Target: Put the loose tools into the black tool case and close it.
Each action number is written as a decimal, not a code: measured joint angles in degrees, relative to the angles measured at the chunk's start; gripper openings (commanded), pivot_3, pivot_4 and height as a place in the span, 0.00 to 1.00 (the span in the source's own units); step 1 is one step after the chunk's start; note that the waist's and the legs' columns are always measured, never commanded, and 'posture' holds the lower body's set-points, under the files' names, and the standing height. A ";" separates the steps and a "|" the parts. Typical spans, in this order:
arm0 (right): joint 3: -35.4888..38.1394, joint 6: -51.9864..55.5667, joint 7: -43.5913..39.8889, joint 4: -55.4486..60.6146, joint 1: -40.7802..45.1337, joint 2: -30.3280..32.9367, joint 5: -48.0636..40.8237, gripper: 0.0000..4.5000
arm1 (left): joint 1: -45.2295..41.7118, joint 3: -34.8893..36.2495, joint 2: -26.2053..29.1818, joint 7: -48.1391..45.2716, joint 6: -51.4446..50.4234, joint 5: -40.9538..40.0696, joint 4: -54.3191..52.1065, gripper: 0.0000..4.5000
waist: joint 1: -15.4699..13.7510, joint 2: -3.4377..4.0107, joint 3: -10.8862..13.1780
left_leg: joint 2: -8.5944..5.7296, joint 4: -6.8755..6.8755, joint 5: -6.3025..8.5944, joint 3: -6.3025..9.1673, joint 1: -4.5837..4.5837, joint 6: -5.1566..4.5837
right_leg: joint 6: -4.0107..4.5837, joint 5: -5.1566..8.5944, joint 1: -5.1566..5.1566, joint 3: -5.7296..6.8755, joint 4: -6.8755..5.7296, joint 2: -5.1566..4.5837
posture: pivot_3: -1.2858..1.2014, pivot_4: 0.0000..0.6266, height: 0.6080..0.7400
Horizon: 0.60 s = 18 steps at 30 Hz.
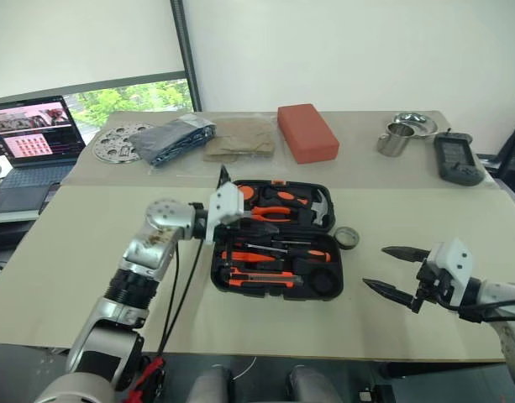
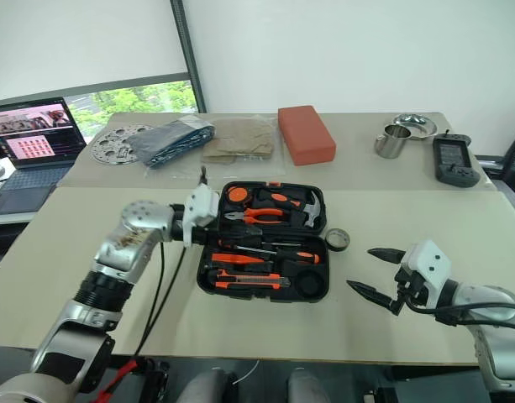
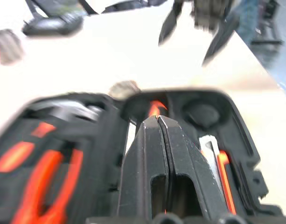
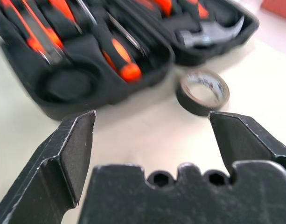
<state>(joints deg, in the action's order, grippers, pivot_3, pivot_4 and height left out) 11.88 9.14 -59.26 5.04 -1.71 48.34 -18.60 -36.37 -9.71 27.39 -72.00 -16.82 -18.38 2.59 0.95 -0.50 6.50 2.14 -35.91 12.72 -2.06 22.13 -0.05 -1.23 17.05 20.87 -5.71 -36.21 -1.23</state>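
The black tool case lies open on the table with the orange-handled tools in its slots, the small tape roll loose just beside its right edge, while the left pincer hovers pressed together over the case and the right pincer is spread wide nearby.

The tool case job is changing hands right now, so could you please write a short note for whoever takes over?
Left pincer: shut, empty, above the open black tool case.
Right pincer: open, empty, right of the case, facing the tape roll.
Done: screwdrivers and utility knife lie in the case's slots.
Left: tape roll sits on the table beside the case; put it in, probably into the free round slot, then close the lid.
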 measured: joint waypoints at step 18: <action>-23.33 -24.28 -23.31 -39.55 37.98 1.56 17.13 1.00 | 2.00 1.71 12.49 -0.52 -18.17 -10.09 -21.38 0.99 | 0.12 0.32 0.39 | -0.08 -0.01 0.00 0.03 -0.06 0.00 | 0.05 -0.03 -0.09 -0.02 0.07 -0.09 | 0.52 0.24 1.00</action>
<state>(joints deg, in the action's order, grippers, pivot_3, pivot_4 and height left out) -11.45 -15.14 -82.57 -34.52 36.27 49.90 -1.47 -34.37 -8.00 39.87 -72.52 -34.99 -28.47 -18.79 1.07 -0.18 6.89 2.07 -35.92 12.71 -2.03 22.08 -0.06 -1.18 17.02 20.78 -5.73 -36.14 -1.32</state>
